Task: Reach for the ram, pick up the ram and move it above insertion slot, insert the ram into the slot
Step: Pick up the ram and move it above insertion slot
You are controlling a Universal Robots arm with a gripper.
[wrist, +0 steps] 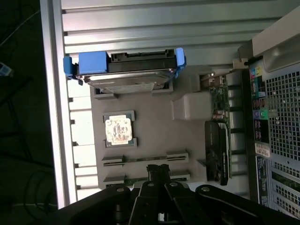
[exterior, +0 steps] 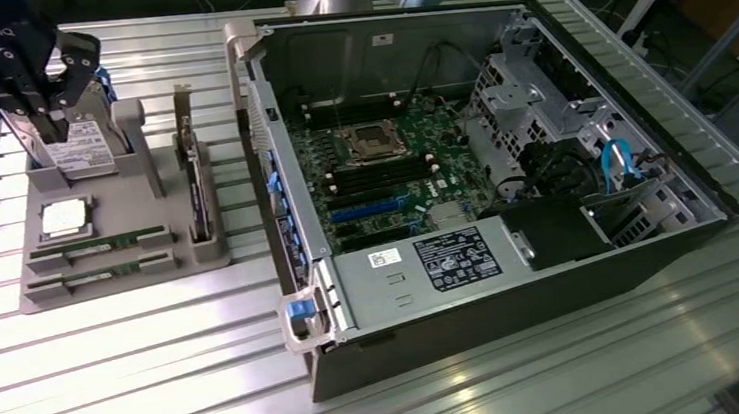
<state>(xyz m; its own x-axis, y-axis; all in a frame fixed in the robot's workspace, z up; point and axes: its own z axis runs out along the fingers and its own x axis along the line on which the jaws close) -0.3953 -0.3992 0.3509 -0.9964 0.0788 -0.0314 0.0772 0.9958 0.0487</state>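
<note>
**Exterior view.** The ram [exterior: 99,248] stands on edge in a grey tray [exterior: 123,289] on the tabletop [exterior: 156,376]. Its long axis runs from about 9 to 3 o'clock, with the 3 o'clock end slightly higher in the picture. A second, like stick [exterior: 95,278] lies parallel at its 6 o'clock. The gripper [exterior: 53,116] hangs at the ram's 12 o'clock, before the hard drive [exterior: 77,157], apart from the ram, its fingers closed on nothing. The slot [exterior: 378,178] sits in the open case [exterior: 484,292] at the ram's 3 o'clock, well apart, roughly parallel to the ram.

**Wrist view.** The closed gripper [wrist: 158,171] points towards the two sticks; the ram [wrist: 145,159] rests in the tray beside the processor chip [wrist: 119,129].
</note>
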